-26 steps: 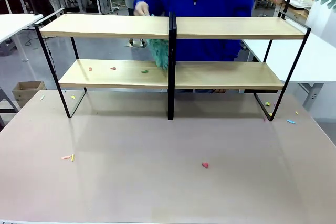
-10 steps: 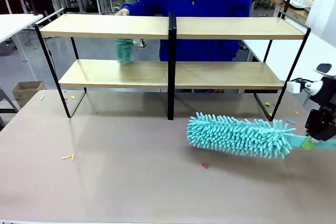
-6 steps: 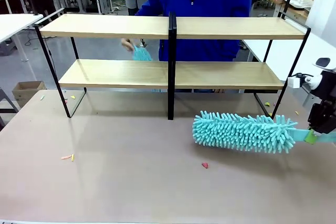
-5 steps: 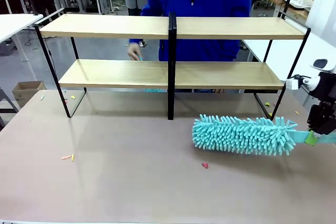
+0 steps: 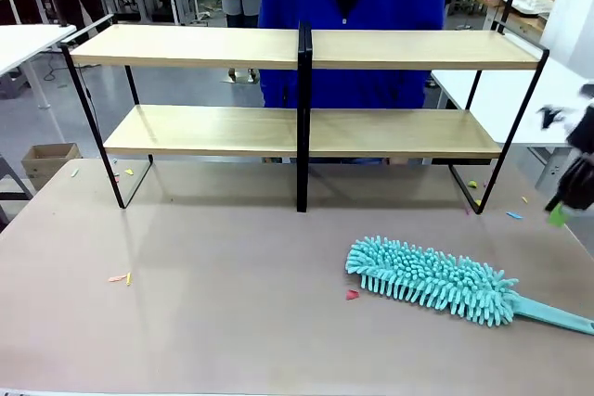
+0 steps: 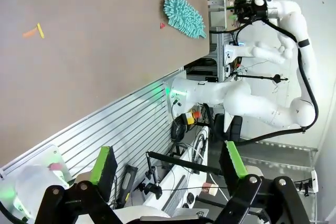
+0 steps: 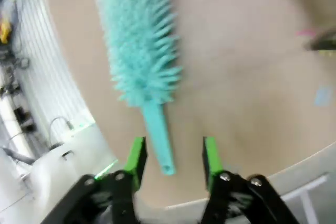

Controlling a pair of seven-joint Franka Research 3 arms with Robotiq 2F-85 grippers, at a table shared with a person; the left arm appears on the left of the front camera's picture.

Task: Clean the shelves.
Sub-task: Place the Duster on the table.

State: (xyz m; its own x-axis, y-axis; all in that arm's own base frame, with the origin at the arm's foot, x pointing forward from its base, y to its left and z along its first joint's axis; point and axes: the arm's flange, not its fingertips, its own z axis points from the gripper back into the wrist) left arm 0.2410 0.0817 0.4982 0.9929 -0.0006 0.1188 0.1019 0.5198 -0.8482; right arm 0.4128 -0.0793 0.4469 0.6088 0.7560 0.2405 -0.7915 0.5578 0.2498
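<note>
Evidently the fluffy teal microfibre duster (image 5: 434, 280) lay loose on the beige tabletop (image 5: 232, 322); likely light, soft; best grabbed by its stiff flat handle (image 7: 157, 139). Right gripper (image 7: 172, 156) hung empty w/ fingers spread; left gripper (image 6: 168, 167) likewise spread.

The shelves (image 5: 190, 45) are long boards of pale, matt wood grain in a thin black metal frame; the counter (image 5: 232, 312) is a smooth beige surface with a dull sheen; the duster (image 5: 432, 279) has a shaggy teal chenille head on a smooth teal plastic handle; the right claw (image 7: 170, 156) carries green pads on black fingers.
</note>
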